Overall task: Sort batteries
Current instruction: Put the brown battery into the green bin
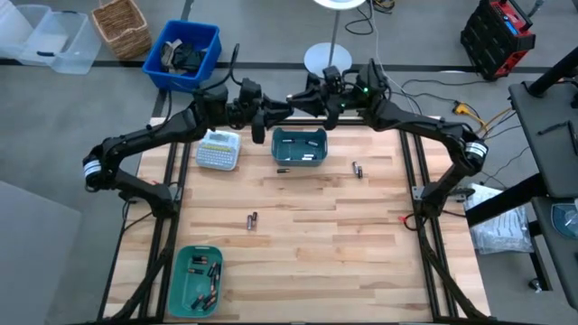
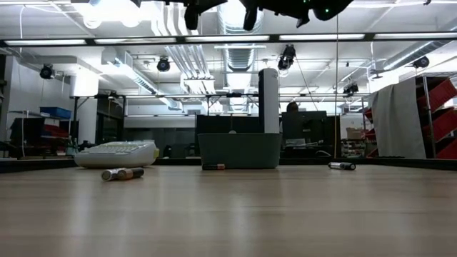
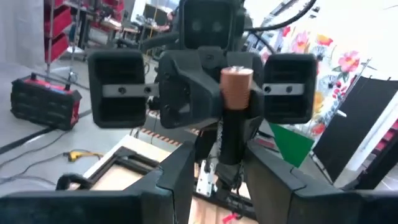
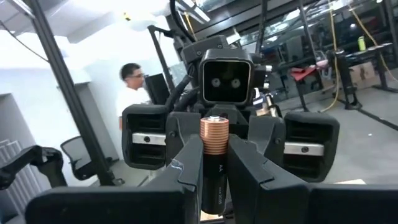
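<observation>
Both arms meet at the upper centre of the high view, over the far teal bin [image 1: 300,137]. The right gripper [image 4: 214,152] pinches a copper-capped battery [image 4: 213,168] upright. The left gripper [image 3: 224,168] brackets it, but I cannot tell whether it presses. For a clean handover, one grip should be firm before the other lets go.

The far bin holds a few batteries and the near teal bin [image 1: 181,257], at lower left, holds several. Loose batteries [image 1: 252,219] lie on the table [image 1: 361,262].
</observation>
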Controlling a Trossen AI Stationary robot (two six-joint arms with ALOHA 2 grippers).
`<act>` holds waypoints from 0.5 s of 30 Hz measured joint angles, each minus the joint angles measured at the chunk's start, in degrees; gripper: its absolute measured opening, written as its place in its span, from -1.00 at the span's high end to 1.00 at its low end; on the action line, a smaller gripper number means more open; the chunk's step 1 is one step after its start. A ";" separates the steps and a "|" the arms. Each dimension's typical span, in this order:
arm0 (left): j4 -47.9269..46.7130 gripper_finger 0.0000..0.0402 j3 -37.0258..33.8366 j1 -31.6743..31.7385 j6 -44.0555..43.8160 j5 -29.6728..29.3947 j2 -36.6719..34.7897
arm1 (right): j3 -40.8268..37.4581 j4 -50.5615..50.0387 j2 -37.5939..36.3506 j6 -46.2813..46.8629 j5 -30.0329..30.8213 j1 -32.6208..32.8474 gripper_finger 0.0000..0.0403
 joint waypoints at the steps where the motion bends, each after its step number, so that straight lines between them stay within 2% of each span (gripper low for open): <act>1: 0.65 0.42 0.00 -0.26 -0.07 -0.09 0.19 | 0.00 0.02 -0.08 -0.02 -0.15 0.06 0.80; 15: 4.14 0.42 0.00 -2.03 -0.48 -0.11 1.61 | -0.09 -0.44 -0.15 -3.31 -1.03 0.96 0.80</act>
